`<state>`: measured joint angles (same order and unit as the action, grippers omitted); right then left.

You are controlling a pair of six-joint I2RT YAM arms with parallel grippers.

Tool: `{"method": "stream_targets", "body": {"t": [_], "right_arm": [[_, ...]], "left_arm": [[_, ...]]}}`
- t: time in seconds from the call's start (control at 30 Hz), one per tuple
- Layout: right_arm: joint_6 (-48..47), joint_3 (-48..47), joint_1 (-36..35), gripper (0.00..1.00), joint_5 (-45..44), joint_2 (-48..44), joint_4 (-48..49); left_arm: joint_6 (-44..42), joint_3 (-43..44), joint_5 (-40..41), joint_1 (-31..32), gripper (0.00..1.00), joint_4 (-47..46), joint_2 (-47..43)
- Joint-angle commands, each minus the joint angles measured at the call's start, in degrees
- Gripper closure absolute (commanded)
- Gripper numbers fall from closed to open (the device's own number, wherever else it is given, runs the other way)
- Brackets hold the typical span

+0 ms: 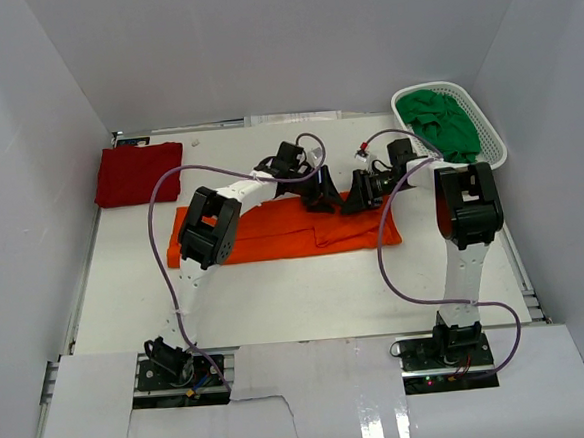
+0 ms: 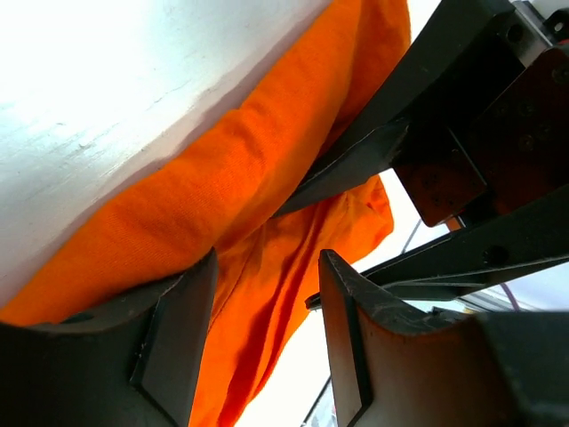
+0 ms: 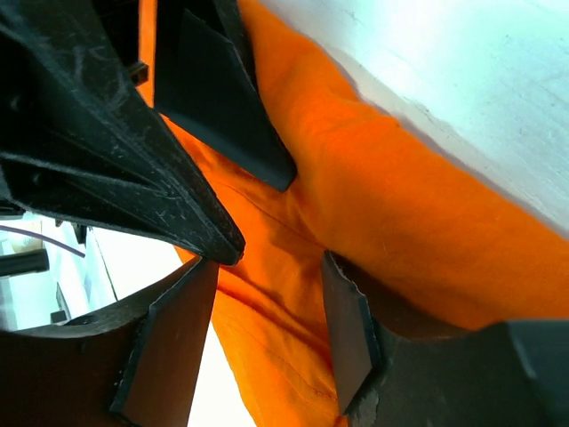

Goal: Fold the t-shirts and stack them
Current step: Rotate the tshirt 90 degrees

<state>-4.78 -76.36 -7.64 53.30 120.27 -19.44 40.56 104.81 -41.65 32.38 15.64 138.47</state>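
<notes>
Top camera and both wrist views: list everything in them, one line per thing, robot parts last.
orange t-shirt: one, bright orange, spread partly folded across the middle of the table
dark red t-shirt: one, dark red, folded, far left corner of the table
green t-shirt: one, green, crumpled inside the basket
basket: one, white mesh, far right corner of the table
table: one, white, enclosed by white walls
left gripper: one, black, jaws apart over the orange cloth at the shirt's far edge
right gripper: one, black, jaws apart over the same cloth, facing the left gripper
</notes>
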Motion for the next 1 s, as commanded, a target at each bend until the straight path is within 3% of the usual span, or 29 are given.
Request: {"method": "stream_targets", "body": {"t": [0.0,0.27,0.73,0.97], "right_arm": [[-3.0,-2.6,0.0,0.44,-3.0,1.6,-5.9],[-1.0,7.5,-0.4,0.44,-5.5,-6.9,-7.5],[-1.2,16.0,-1.6,0.45,-4.6,-17.3,-12.3],[2.5,21.9,-5.6,0.45,-10.4,-20.6,-12.1]], "left_arm": [[-4.4,2.8,6.0,0.1,0.39,6.4,-0.3],[-5.7,6.7,7.8,0.1,0.39,9.8,2.6],[-7.0,7.8,9.4,0.0,0.39,11.5,4.4],[-7.6,8.4,9.5,0.0,0.39,12.7,4.6]]}}
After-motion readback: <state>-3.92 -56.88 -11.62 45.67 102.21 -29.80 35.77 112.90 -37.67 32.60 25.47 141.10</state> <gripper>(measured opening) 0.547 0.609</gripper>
